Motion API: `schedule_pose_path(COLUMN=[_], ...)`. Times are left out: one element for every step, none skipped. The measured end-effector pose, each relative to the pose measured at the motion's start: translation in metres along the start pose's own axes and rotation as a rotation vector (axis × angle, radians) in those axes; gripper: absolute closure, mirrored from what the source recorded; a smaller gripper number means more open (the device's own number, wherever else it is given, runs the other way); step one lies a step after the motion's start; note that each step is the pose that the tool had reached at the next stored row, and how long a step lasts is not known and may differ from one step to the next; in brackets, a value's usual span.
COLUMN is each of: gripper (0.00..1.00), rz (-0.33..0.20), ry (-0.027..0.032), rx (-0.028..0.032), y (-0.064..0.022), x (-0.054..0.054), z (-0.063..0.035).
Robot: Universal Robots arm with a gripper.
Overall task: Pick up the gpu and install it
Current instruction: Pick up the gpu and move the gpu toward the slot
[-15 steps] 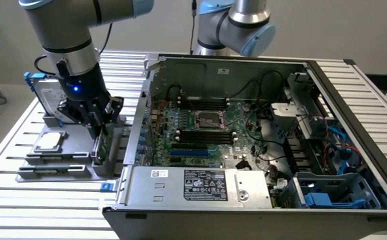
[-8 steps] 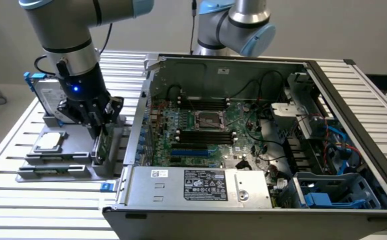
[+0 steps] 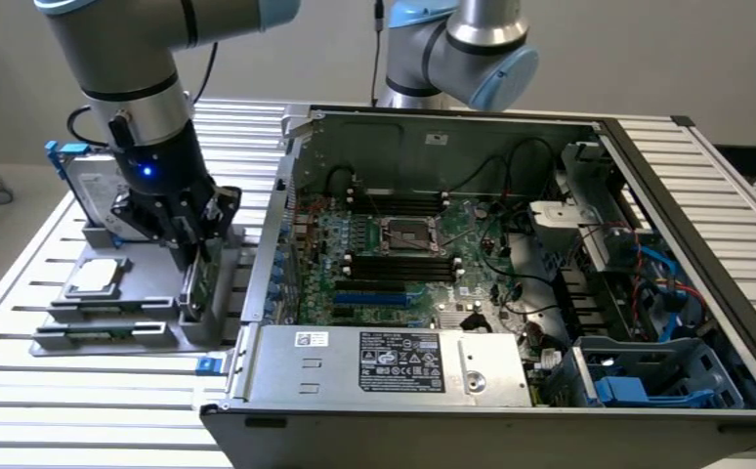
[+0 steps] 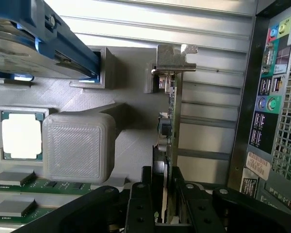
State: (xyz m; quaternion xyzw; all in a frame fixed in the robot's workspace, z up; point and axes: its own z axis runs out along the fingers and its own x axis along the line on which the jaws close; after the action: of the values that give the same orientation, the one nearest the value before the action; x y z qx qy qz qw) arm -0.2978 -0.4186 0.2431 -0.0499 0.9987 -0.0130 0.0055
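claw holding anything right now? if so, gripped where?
Yes. The claw sits astride the gpu, on its upper edge, away from the metal bracket; the card stands in the grey holder. The grip is closed.

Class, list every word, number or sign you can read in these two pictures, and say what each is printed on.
No text here can be read.
Black label on the power supply: print too small.
White sticker beside it: too small.
Stickers on the computer case rear panel: blurred.
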Motion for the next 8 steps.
schedule_pose_path(gripper=[0.73, 0.73, 0.73, 0.73, 0.73, 0.73, 0.73, 0.73], rz=[0.001, 0.001, 0.002, 0.003, 0.004, 0.005, 0.005, 0.006], ry=[-0.0002, -0.0004, -0.0008, -0.001, -0.0011, -0.0013, -0.0014, -0.0015], rx=[-0.0025, -0.0052, -0.0079, -0.0103, -0.0121, -0.0135, -0.0145, -0.0148], y=[-0.0001, -0.0001, -0.0001, -0.0002, -0.0002, -0.0003, -0.0004, -0.0005], x=[0.0, 0.0, 0.0, 0.0, 0.0, 0.0, 0.0, 0.0], z=[-0.0018, -0.0038, -0.0057, -0.0077, -0.0099, -0.0123, -0.0154, -0.0185])
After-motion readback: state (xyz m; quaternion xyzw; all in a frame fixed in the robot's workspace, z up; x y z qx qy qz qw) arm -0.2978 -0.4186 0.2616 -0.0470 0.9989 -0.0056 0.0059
